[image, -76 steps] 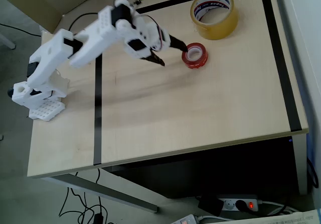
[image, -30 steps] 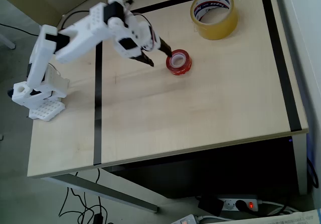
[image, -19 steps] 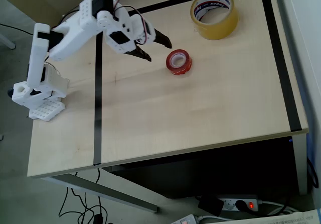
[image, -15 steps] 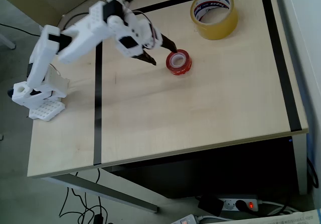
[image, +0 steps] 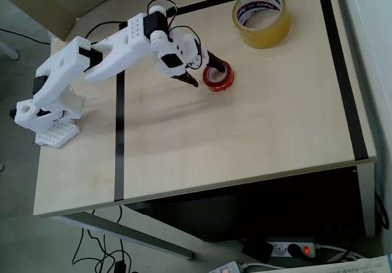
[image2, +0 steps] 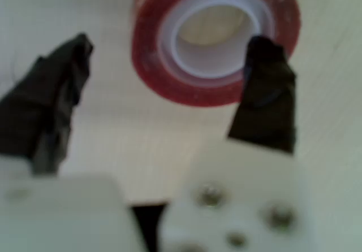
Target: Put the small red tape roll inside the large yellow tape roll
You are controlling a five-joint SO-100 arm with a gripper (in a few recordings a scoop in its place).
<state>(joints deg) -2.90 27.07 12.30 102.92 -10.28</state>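
My gripper is spread wide, holding nothing. The small red tape roll lies flat just ahead, 1 finger at its rim. The large yellow tape roll sits well beyond.

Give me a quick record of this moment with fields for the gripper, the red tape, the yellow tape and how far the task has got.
gripper: gripper open, jaws spread at the red roll; in the wrist view one finger reaches into its core, the other stands outside
small red tape roll: small red tape roll lying flat on the table, not lifted
large yellow tape roll: large yellow tape roll lying flat near the table's far edge, hole facing up, apart from the red roll
task progress: red roll not yet gripped, not inside the yellow roll
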